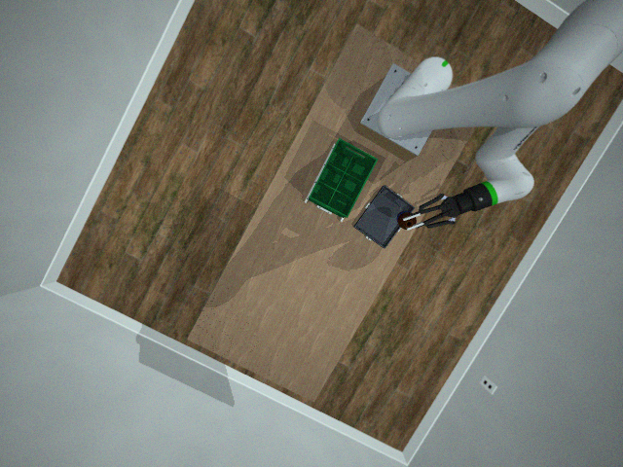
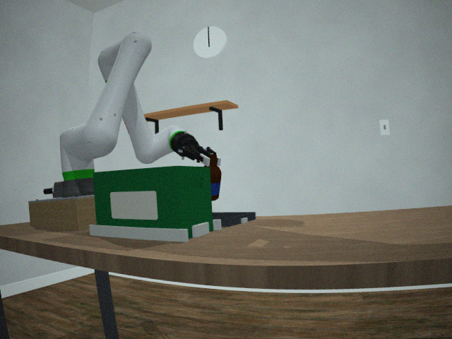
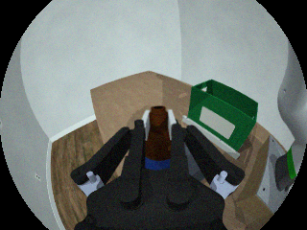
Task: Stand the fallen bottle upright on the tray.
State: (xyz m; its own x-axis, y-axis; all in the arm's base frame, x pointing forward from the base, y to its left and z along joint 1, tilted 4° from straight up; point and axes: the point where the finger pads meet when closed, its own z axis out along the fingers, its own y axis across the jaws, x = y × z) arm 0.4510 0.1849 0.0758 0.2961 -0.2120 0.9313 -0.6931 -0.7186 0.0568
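A brown bottle with a blue label is held by its neck, close to upright, its base in the air above the level of the tray. My gripper is shut on the bottle neck and reaches down to it at a slant. The dark tray lies level on the table. In the top view the bottle overlaps the tray's right edge. In the exterior view the crate hides part of the bottle's left side and part of the tray.
A green crate with compartments stands upright beside the tray, with pale strips along its foot. The robot's base plate is behind them. The table's long edge runs close to the tray's right side in the top view.
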